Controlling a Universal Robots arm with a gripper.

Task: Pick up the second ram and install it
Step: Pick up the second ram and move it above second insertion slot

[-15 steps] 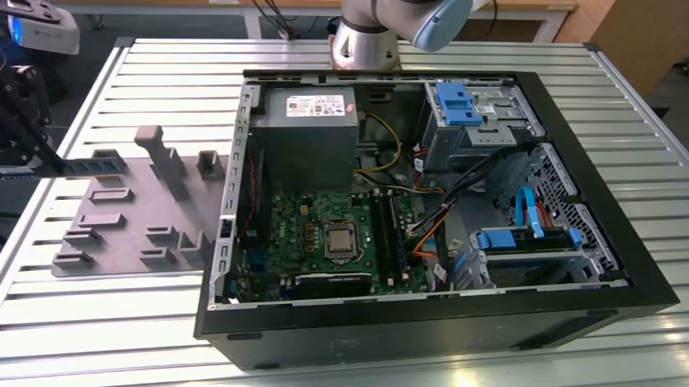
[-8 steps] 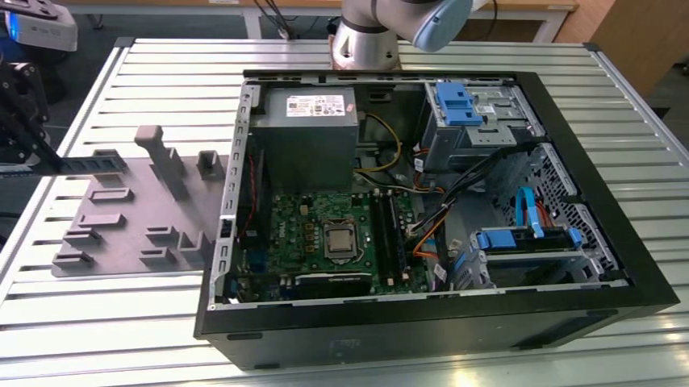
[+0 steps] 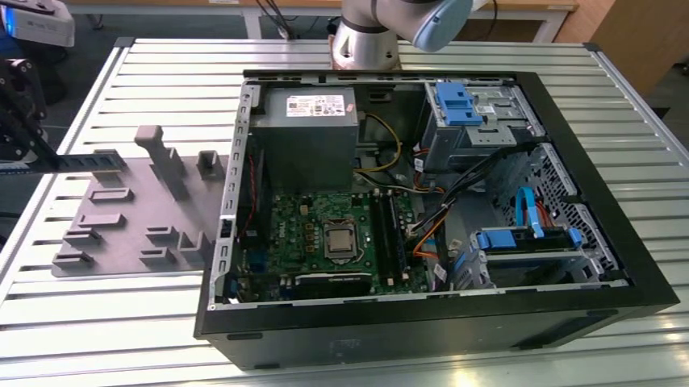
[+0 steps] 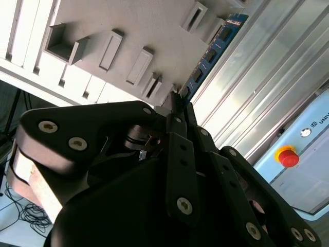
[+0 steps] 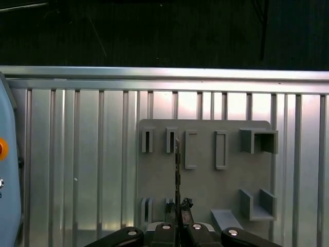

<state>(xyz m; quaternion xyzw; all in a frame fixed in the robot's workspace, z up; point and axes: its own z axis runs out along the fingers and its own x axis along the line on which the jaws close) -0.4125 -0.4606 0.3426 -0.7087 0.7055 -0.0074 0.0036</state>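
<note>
Hand: we saw the gripper (image 4: 177, 105) clenched, its two fingers (image 4: 180, 149) pressed on either face of the second ram (image 4: 213, 51) and holding it near its middle.
Ram: the blue stick jutted straight out on both sides of the fingertips, with dark chips along its face. In the exterior view it hung level at the exterior view's left, well apart from the green motherboard (image 3: 312, 234).
Beneath it: a grey fixture plate (image 3: 129, 218) lay on the slatted aluminium table (image 3: 161, 72). The stick hung clear of the plate.
In the way: the side wall of the open computer case (image 3: 431, 322) stood between the plate and the motherboard.
Around: inside the case we noted a power supply (image 3: 306, 129) and black slot rails (image 3: 385, 234) on the motherboard. A light blue box (image 4: 313, 128) with a red button (image 4: 288, 157) sat by the table.
Counts: we counted one ram in the grip, one plate, one case, one motherboard and two blue drive brackets (image 3: 463, 105). In the first wrist view we counted four narrow slots (image 5: 190, 149) in a row on the plate.
</note>
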